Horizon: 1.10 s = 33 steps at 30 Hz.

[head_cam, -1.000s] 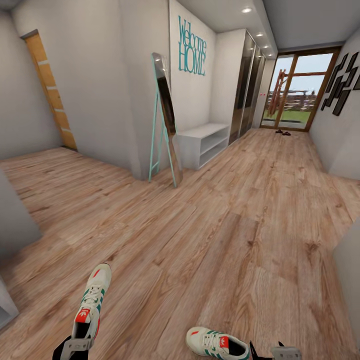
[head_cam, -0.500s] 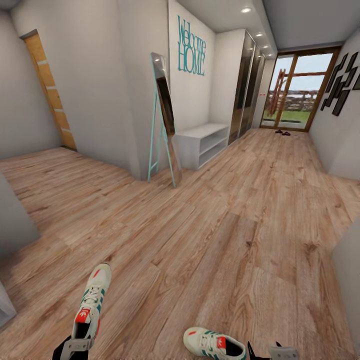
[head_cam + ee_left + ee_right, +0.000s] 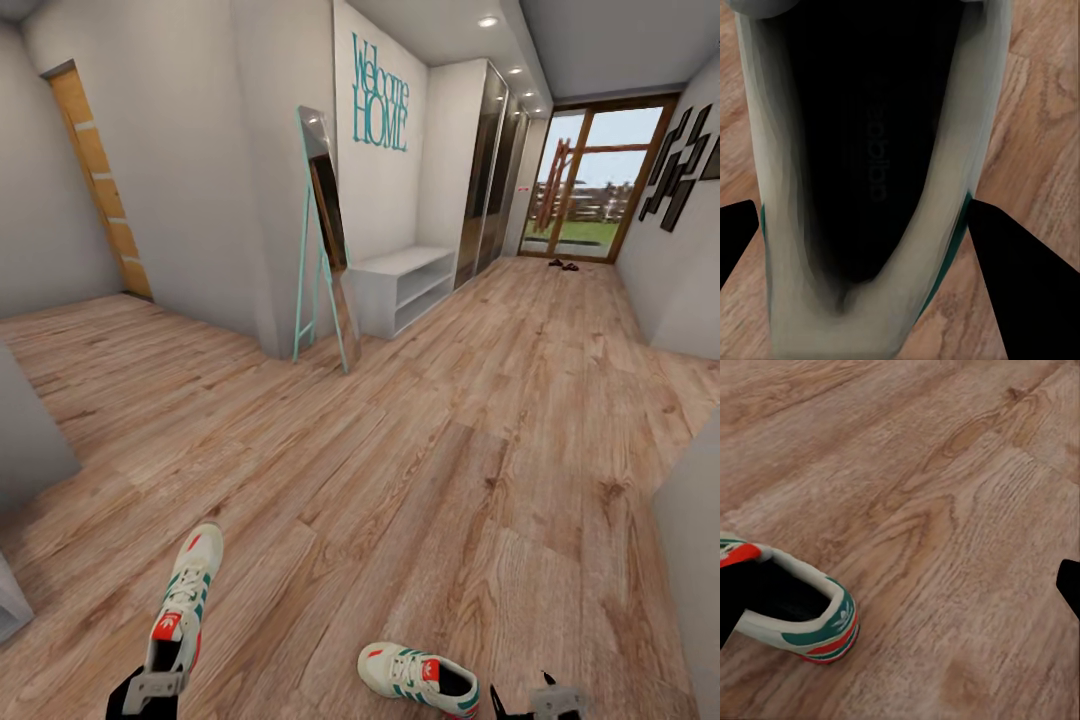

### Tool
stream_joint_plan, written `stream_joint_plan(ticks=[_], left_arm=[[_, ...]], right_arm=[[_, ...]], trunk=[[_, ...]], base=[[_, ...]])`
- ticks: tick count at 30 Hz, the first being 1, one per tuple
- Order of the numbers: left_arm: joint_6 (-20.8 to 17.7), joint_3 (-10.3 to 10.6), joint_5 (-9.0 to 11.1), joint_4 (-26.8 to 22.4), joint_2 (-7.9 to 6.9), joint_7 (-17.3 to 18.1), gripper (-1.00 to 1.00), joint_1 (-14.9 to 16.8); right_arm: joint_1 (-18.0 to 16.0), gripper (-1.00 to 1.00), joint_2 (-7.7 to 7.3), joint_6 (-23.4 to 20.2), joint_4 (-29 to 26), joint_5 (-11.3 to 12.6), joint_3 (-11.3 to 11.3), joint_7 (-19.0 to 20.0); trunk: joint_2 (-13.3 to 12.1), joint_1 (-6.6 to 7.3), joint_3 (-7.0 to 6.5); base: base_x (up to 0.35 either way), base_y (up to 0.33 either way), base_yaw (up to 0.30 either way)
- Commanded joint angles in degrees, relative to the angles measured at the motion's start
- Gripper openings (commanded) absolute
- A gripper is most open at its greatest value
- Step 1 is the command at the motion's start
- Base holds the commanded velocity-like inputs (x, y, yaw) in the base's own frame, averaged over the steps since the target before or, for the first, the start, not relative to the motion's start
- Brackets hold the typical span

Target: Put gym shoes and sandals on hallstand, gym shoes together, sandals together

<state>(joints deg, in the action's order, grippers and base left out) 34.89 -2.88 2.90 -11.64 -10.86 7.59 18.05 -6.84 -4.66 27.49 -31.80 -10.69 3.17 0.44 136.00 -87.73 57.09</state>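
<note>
1. Gym shoes: one gym shoe [image 3: 183, 600] stands out ahead of the left gripper [image 3: 150, 690], heel toward it and toe away; the second gym shoe [image 3: 418, 678] lies on the corridor floor [image 3: 430, 430] just beside the right gripper [image 3: 545, 700], heel nearest it.
2. Left gripper, wrist view: the dark fingers [image 3: 1020, 277] flank the heel end of the shoe [image 3: 870, 172], whose open mouth faces the camera. The jaws stand wide on either side of the heel, and contact cannot be confirmed, so whether the shoe is clamped cannot be told. The heel-first alignment suits a grasp by the collar.
3. Right gripper, wrist view: one fingertip [image 3: 1069, 585] shows at each side edge, the left over the second shoe's opening, the right well apart from its red-and-green heel [image 3: 791, 611], with bare planks between. The jaws appear spread wide and hold nothing.
4. Sandals [image 3: 564, 265]: a small dark pair far ahead of both grippers, on the floor by the glass door [image 3: 590, 185] at the corridor's end; detail too small to read.
5. White bench [image 3: 400, 285] beneath the teal "Welcome HOME" lettering [image 3: 380, 92], beside a leaning mirror [image 3: 325, 235]: ahead of the left gripper. It is not the grey hallstand.
6. Judgement: the task is at an early stage, with both sandals and at least one gym shoe on the floor.
</note>
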Motion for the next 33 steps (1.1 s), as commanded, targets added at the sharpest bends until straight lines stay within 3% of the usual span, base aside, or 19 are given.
stream_joint_plan(ticks=[1, 3, 5, 6, 7, 8, 9, 14, 16, 19, 25, 33], left_arm=[[0.0, -0.28, 0.28, 0.01, 0.0, 0.6, -1.0, 0.12], [-0.7, -0.2, 0.27, -0.09, -0.02, 0.79, -1.0, 0.54], [-1.39, -0.17, 0.27, -0.16, -0.03, 0.92, -1.0, 0.71], [-2.82, -0.11, 0.26, -0.39, -0.03, 1.17, -1.0, 0.87], [-4.0, -0.08, 0.23, -0.83, 0.0, 1.45, -1.0, 0.96], [-4.62, -0.06, 0.2, -1.19, 0.01, 1.63, -1.0, 1.01], [-6.76, 0.01, 0.05, -2.89, 0.07, 2.43, -1.0, 1.38], [-13.9, 0.19, -0.22, -8.56, 0.06, 6.18, -1.0, 2.37], [-16.34, 0.21, -0.27, -10.35, 0.05, 7.37, -1.0, 2.58], [-23.67, 0.25, -0.38, -15.17, 0.07, 9.89, -1.0, 3.5], [-30.0, 0.42, -0.52, -19.32, 0.08, 11.0, -1.0, 4.06], [-30.69, 0.5, -0.52, -19.78, 0.04, 10.99, -1.0, 4.09]], right_arm=[[-0.08, 1.0, -0.04, 0.15, -0.2, -2.67, 0.3, 0.07], [-0.62, 1.0, -0.37, -0.23, -1.3, -11.56, 0.29, 0.47], [-1.15, 1.0, -0.46, -0.72, -2.1, -15.7, 0.31, 1.14], [-2.2, 1.0, -0.53, -2.02, -3.71, -20.74, 0.33, 3.1], [-2.94, 1.0, -0.56, -3.38, -4.95, -23.02, 0.37, 5.15], [-3.28, 1.0, -0.57, -4.19, -5.6, -23.83, 0.4, 6.4], [-4.25, 1.0, -0.62, -7.1, -7.58, -25.43, 0.49, 10.76], [-7.32, 1.0, -1.78, -13.44, -10.94, -26.75, 0.66, 20.74], [-8.45, 1.0, -2.2, -14.51, -11.34, -26.88, 0.67, 22.73], [-11.58, 1.0, -2.84, -16.59, -11.87, -27.13, 0.7, 26.7], [-13.33, 1.0, -2.99, -19.32, -11.46, -27.31, 0.63, 29.69], [-13.45, 1.0, -2.99, -19.57, -11.2, -27.35, 0.27, 29.94]], trunk=[[0.02, 0.01, 0.05], [0.02, 0.01, 0.05], [0.02, 0.01, 0.05], [0.02, 0.01, 0.05], [0.02, 0.01, 0.05], [0.02, 0.01, 0.05], [0.02, 0.01, 0.05], [0.02, 0.01, 0.05], [0.02, 0.01, 0.05], [0.02, 0.01, 0.05], [0.02, 0.01, 0.05], [0.02, 0.01, 0.05]], base=[[-0.002, -0.002, 0.0], [-0.001, -0.001, 0.0], [0.0, 0.0, 0.0], [0.0, 0.0, 0.0], [0.0, 0.0, 0.0], [0.0, 0.0, 0.0], [0.0, 0.0, 0.0], [0.0, 0.0, 0.0], [0.0, 0.0, 0.0], [0.0, 0.0, 0.0], [0.0, 0.0, 0.0], [0.031, 0.0, 0.0]])
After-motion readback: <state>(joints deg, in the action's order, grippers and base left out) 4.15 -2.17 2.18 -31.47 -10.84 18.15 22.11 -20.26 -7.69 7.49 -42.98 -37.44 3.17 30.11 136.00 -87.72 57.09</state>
